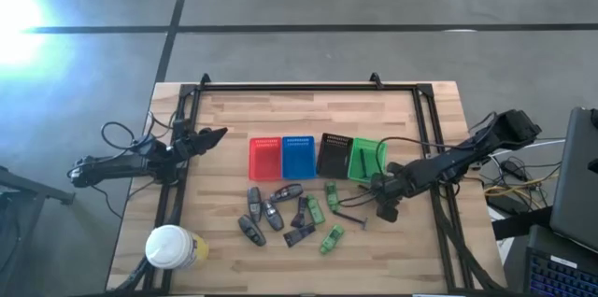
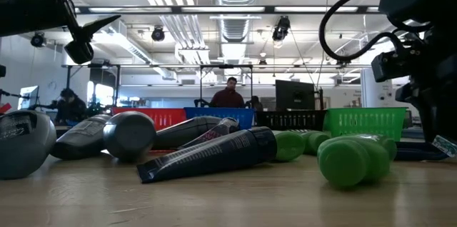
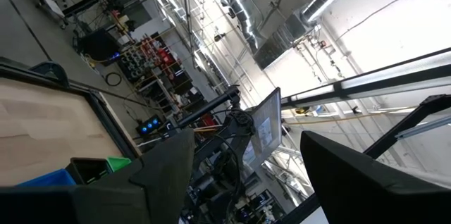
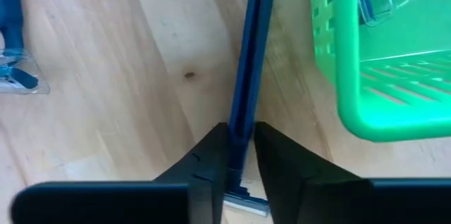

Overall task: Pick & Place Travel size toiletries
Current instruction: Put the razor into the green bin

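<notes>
The toiletries [image 1: 290,213] lie scattered on the table in front of the trays: dark grey tubes [image 2: 207,152], green little bottles [image 2: 353,159] and a thin black stick [image 1: 349,215]. My right gripper [image 1: 386,205] is low over the table near the green tray [image 1: 367,159], to the right of the pile. It is shut on a thin dark stick [image 4: 248,69] that runs out ahead of the fingers, alongside the green tray [image 4: 380,62]. My left gripper [image 1: 210,135] is open and raised at the table's left edge, touching nothing; its fingers [image 3: 162,175] frame only the room. My right gripper [image 4: 238,146] pinches the thin dark stick between its two fingers at its near end [image 4: 239,122], the fingers lying along it. The rest of the stick stretches straight ahead over the wood beside the green tray. Whether it is lifted clear of the table, I cannot tell.
Red [image 1: 264,157], blue [image 1: 296,155], black [image 1: 334,154] and green trays stand in a row at mid-table. A white-topped yellow container [image 1: 173,247] sits at the near left corner. A black frame [image 1: 290,85] rims the table. People [image 2: 228,95] are in the room behind.
</notes>
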Robot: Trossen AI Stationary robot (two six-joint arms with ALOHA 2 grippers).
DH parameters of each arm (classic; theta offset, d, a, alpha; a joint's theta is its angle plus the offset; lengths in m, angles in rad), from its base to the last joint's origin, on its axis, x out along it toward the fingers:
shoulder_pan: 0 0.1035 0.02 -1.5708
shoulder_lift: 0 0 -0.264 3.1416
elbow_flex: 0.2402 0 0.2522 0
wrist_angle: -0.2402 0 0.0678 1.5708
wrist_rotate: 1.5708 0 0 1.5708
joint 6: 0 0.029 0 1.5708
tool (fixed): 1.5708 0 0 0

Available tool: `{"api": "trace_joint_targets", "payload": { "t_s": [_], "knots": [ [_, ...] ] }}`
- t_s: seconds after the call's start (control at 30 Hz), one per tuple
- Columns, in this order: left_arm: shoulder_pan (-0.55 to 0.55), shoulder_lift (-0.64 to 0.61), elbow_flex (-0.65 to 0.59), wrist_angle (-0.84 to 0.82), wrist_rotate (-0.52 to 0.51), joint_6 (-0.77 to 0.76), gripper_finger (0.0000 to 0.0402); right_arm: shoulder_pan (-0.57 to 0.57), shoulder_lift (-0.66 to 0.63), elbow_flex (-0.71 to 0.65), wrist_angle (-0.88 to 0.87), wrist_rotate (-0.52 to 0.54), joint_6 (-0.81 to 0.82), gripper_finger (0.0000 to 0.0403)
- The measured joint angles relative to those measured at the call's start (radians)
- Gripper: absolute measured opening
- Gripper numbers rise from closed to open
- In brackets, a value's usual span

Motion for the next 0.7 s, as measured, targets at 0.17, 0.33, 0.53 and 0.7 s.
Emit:
{"api": "trace_joint_targets", "payload": {
  "t_s": [0.17, 0.33, 0.53, 0.7],
  "knots": [
    [0.000, 0.000, 0.000, 0.000, 0.000, 0.000, 0.0266, 0.000, 0.000, -0.004, -0.006, -0.007, 0.003, 0.0028],
    [0.000, 0.000, 0.000, 0.000, 0.000, 0.000, 0.0266, 0.010, 0.000, 0.054, -0.118, -0.058, -0.016, 0.0020],
    [0.000, 0.000, 0.000, 0.000, 0.000, 0.000, 0.0266, 0.033, -0.029, 0.183, -0.218, -0.133, 0.006, 0.0020],
    [0.000, 0.000, 0.000, 0.000, 0.000, 0.000, 0.0266, -0.008, -0.129, 0.255, -0.209, -0.070, 0.336, 0.0019]
  ]
}}
